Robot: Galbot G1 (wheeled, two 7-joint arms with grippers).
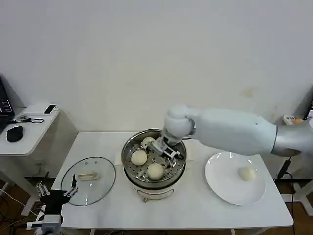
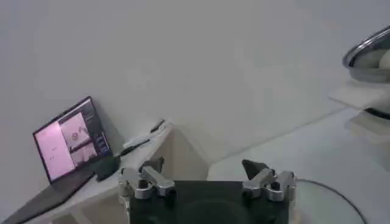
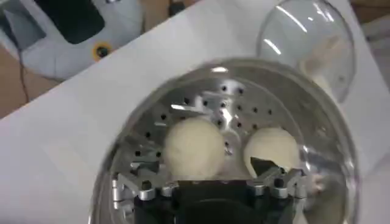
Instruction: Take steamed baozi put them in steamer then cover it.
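Right gripper (image 1: pixel 167 147) – frame centre, fingers spread, empty, over steamer (image 1: pixel 179 169) | three baozi (image 1: pixel 139 157) inside – fourth awaits lower right | left gripper (image 1: pixel 57 192) parked, spread.

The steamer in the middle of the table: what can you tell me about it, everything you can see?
The steamer is a round pot of shiny metal on a white base, standing upright mid-table between the glass cover on the robot's left and the white plate on its right. Inside lies a perforated tray dotted with holes. Three baozi rest on it, among them one at the left and one at the front. It is uncovered. The right pincer reaches in above the tray, open.
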